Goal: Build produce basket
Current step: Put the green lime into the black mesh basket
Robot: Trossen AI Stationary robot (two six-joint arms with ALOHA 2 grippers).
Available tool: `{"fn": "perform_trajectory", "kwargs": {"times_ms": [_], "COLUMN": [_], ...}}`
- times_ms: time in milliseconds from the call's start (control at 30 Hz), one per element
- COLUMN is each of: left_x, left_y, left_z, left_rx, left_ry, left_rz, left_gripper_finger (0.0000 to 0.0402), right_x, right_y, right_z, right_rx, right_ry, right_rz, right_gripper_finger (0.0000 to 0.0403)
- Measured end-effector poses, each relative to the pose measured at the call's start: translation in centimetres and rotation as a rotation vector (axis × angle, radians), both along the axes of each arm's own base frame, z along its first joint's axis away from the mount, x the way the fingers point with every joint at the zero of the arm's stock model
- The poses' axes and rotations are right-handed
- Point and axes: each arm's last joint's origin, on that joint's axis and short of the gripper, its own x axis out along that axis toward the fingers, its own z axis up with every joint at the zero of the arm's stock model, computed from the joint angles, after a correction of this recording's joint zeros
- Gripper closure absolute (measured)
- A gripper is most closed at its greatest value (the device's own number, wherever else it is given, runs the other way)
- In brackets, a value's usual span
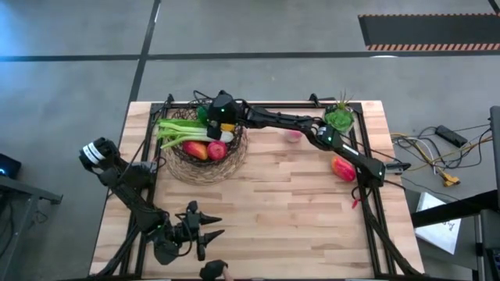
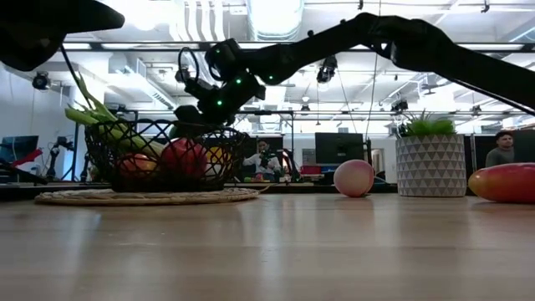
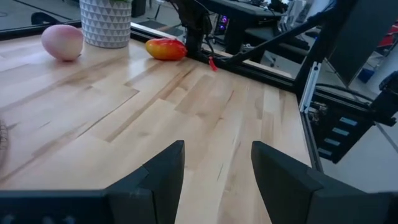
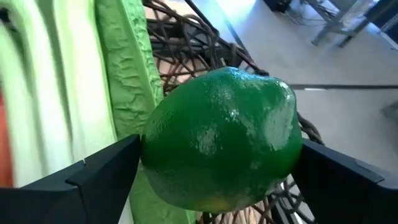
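Observation:
The dark woven wire basket (image 1: 178, 167) stands on a round mat at the table's far left, also in the low view (image 2: 104, 159). It holds pale celery (image 1: 181, 127), a long green pod (image 4: 127, 81), a red tomato (image 1: 217, 151) and an orange-yellow fruit (image 1: 195, 148). My right gripper (image 1: 211, 117) reaches over the basket's far side, shut on a green lime (image 4: 224, 140). A pink peach (image 1: 293, 135) and a red-orange mango (image 1: 342, 167) lie on the table to the right. My left gripper (image 1: 205, 228) waits open near the front edge, empty (image 3: 217, 158). My right gripper pinches the lime between its two fingers (image 4: 106, 171), one on each opposite side of the lime's middle (image 4: 155, 155). The arm comes from the table's right, slanting down over the basket. The lime sits above the basket's far part, in front of the pod and wire.
A green plant in a white patterned pot (image 1: 339, 117) stands at the far right, close to my right arm and the peach (image 2: 354, 177). The mango (image 2: 504, 182) lies by the right edge. Bare wood stretches across the table's middle and near side. People sit in the room behind.

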Motion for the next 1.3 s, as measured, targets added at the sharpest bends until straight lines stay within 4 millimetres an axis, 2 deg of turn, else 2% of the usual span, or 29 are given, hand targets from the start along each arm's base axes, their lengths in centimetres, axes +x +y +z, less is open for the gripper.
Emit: {"fn": "perform_trajectory", "kwargs": {"times_ms": [167,400,533,700,933,1133,1233,1300], "left_x": [0.0,0.0,0.0,0.0,0.0,-0.1,-0.2,-0.2], "left_y": [0.1,0.1,0.1,0.1,0.1,0.4,0.5,0.5], "left_z": [0.0,0.0,0.0,0.0,0.0,-0.3,-0.4,-0.4], "left_rx": [0.004,0.004,0.004,0.006,0.018,0.033,0.037,0.036], "left_ry": [-0.006,-0.006,-0.006,-0.007,-0.015,-0.016,-0.012,-0.013], "left_rz": [0.014,0.014,0.015,0.018,0.038,0.057,0.058,0.058], "left_gripper_finger": [0.023,0.023,0.023,0.023,0.023,0.023,0.023,0.023], "right_x": [0.1,-0.8,-1.4,-2.1,-3.2,-3.2,-3.0,-2.8], "right_y": [0.2,0.3,0.3,-0.4,-2.9,-3.4,-3.4,-3.3], "right_z": [0.8,4.1,5.0,4.5,4.2,3.3,2.9,2.4], "right_rx": [0.017,-0.039,-0.015,0.029,0.088,0.141,0.098,0.008], "right_ry": [-0.036,-0.068,-0.054,0.014,0.026,0.017,0.031,0.07], "right_rz": [0.072,0.099,0.191,0.24,0.155,0.11,0.137,0.198], "right_gripper_finger": [0.0024,0.0024,0.0023,0.0023,0.0023,0.0023,0.0023,0.0023]}}
